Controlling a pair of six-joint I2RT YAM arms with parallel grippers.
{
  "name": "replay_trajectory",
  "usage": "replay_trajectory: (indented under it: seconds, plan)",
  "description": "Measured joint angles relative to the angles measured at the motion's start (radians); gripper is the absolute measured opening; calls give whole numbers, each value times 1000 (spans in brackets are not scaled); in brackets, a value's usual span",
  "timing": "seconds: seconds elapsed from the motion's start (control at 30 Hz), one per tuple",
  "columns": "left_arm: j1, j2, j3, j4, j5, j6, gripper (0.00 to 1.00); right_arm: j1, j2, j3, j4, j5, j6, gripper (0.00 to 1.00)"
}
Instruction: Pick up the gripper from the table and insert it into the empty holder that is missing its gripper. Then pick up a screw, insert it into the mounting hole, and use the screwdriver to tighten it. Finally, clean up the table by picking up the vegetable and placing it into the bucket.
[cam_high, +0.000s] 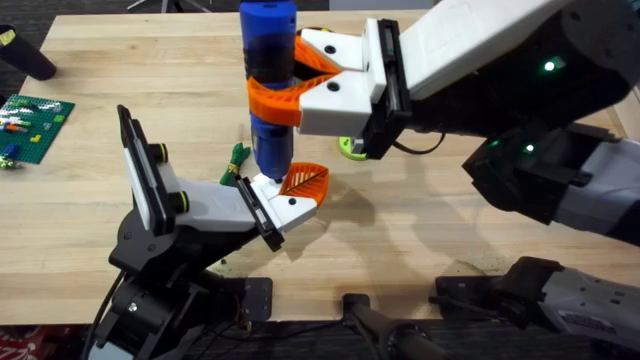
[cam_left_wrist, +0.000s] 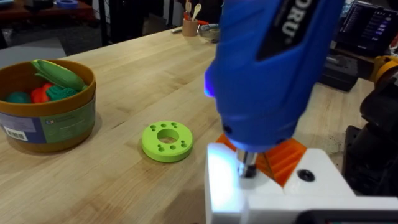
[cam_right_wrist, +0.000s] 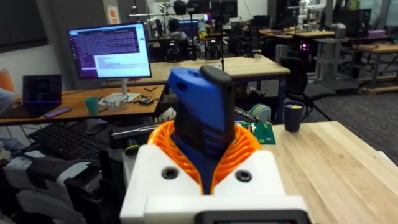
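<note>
Your right gripper (cam_high: 290, 78) is clamping the screwdriver (cam_high: 268, 85) upright between its orange pads, and the blue body is hiding the screw and the mounting hole beneath its tip, so you cannot tell how the bit is seating. In the left wrist view the screwdriver's tip (cam_left_wrist: 247, 163) is pressing down into the white base of the gripper (cam_high: 303, 182), which is sitting in the holder (cam_high: 268, 205) on the left arm's end. The left arm's own fingers are hard to make out there, but they are shut. The vegetable (cam_high: 237, 160) is lying on the table (cam_high: 120, 230) just beside the holder, partly covered by it. The green disc (cam_left_wrist: 166, 140) is resting near the bucket (cam_left_wrist: 53, 127), which is holding red and green toy pieces. Open wood is stretching toward the far left edge, where a green baseplate (cam_high: 32, 125) is lying.
</note>
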Motion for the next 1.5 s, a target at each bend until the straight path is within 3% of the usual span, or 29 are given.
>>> replay_trajectory:
  seconds: [0.77,1.2,1.5]
  plan:
    - [-1,0,0,2,0,-6,11,0,1,-4,4,89,-1,54]
    - [-1,0,0,2,0,-6,11,0,1,95,-81,29,20,54]
    - [-1,0,0,2,0,-6,11,0,1,98,-121,6,45,54]
